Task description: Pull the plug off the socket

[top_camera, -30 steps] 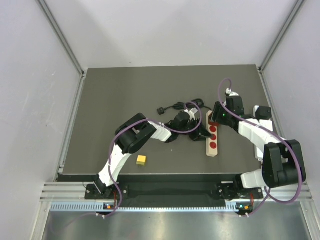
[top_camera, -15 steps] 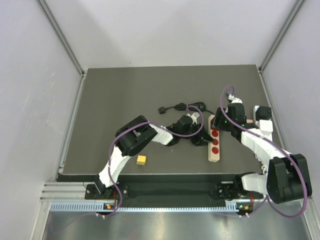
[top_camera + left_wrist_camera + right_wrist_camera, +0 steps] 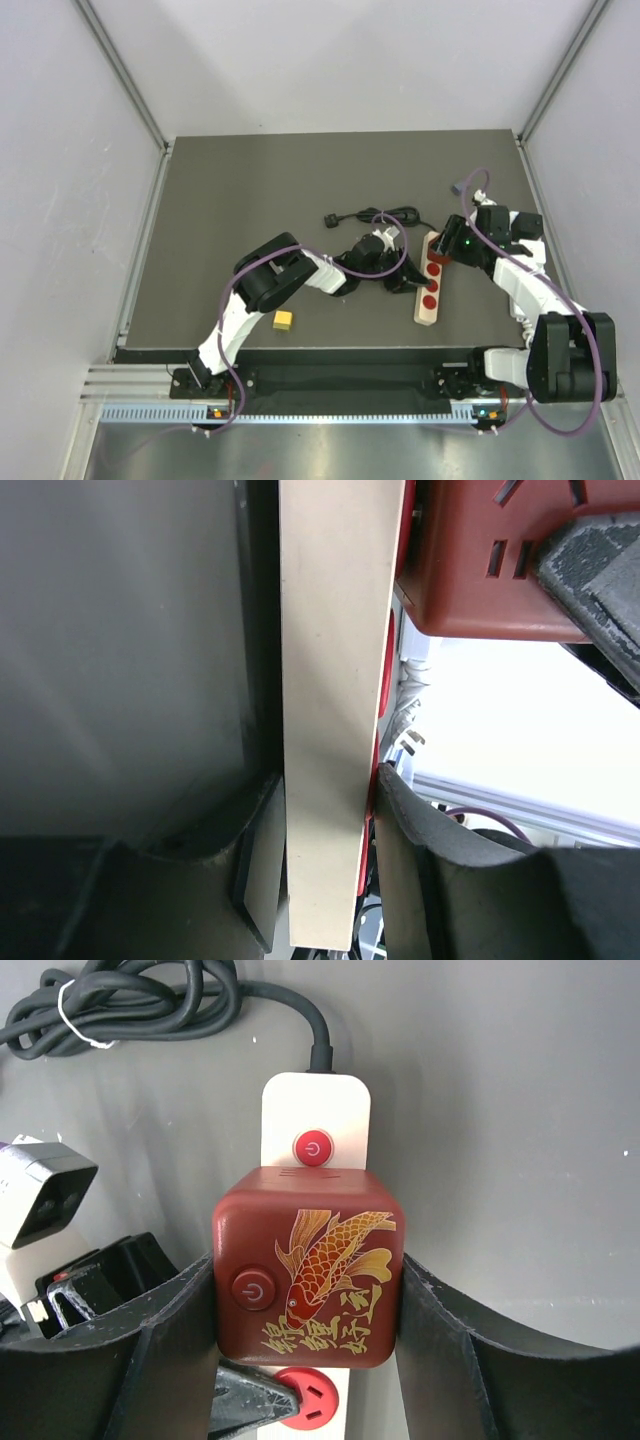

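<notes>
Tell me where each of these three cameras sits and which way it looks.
Top external: fixed above and behind the arms, looking down on the table; both arms show whole, bases at the bottom edge.
Left wrist: on the left arm, looking along the left gripper, which clamps the power strip edge-on.
Right wrist: on the right arm, looking down past the right gripper onto the red plug it holds.
Shared: both wrist views show the power strip and the red plug.
</notes>
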Controlling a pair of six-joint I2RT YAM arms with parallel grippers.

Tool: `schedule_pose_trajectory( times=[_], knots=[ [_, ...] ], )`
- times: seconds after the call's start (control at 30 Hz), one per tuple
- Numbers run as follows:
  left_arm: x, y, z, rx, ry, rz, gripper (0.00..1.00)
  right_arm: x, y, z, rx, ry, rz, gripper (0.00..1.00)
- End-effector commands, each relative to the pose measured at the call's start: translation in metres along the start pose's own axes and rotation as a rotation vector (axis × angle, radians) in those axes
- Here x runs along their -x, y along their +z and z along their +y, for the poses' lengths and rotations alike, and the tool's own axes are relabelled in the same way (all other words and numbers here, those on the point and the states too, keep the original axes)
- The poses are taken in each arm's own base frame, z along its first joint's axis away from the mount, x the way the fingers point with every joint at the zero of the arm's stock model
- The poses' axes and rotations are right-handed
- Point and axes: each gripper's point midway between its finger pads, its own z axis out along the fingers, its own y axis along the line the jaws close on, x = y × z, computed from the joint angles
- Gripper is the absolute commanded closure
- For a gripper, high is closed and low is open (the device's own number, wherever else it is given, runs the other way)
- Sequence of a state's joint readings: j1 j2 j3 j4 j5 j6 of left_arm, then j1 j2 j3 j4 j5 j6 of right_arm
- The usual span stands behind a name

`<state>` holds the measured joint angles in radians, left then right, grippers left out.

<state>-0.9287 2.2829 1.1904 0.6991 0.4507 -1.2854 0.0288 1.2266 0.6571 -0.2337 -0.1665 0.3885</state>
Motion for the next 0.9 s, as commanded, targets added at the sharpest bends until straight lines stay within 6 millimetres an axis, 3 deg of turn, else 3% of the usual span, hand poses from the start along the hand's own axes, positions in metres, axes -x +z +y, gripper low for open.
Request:
schedule_pose_trajectory(
  times=[0.0, 0.1, 0.17, 0.2, 0.4, 0.5, 0.63, 0.87],
  knots=[
    [-0.008, -0.034, 0.179, 0.549, -0.170, -0.094, 1.00, 0.037, -0.020, 0.035, 0.142, -0.007, -0.059, 1.00],
    [-0.001, -0.029, 0.167, 0.513, -0.166, -0.110, 1.00, 0.030, -0.016, 0.037, 0.112, -0.052, -0.043, 1.00],
    [0.003, -0.039, 0.171, 0.550, -0.171, -0.151, 1.00, 0.032, -0.016, 0.030, 0.024, -0.093, -0.058, 1.00],
    [0.015, -0.044, 0.152, 0.524, -0.137, -0.180, 1.00, 0.030, -0.017, 0.036, 0.014, -0.131, -0.064, 1.00],
    [0.044, -0.054, 0.109, 0.500, -0.056, -0.273, 1.00, 0.033, -0.021, 0.040, -0.094, -0.212, -0.107, 1.00],
    [0.050, -0.048, 0.089, 0.422, -0.037, -0.282, 1.00, 0.033, -0.022, 0.040, -0.107, -0.231, -0.119, 1.00],
    [0.050, -0.039, 0.101, 0.454, -0.027, -0.268, 1.00, 0.027, -0.022, 0.048, -0.058, -0.222, -0.101, 1.00],
    [0.058, -0.037, 0.102, 0.489, -0.044, -0.286, 1.00, 0.022, -0.029, 0.075, 0.097, -0.156, -0.065, 1.00]
  ],
)
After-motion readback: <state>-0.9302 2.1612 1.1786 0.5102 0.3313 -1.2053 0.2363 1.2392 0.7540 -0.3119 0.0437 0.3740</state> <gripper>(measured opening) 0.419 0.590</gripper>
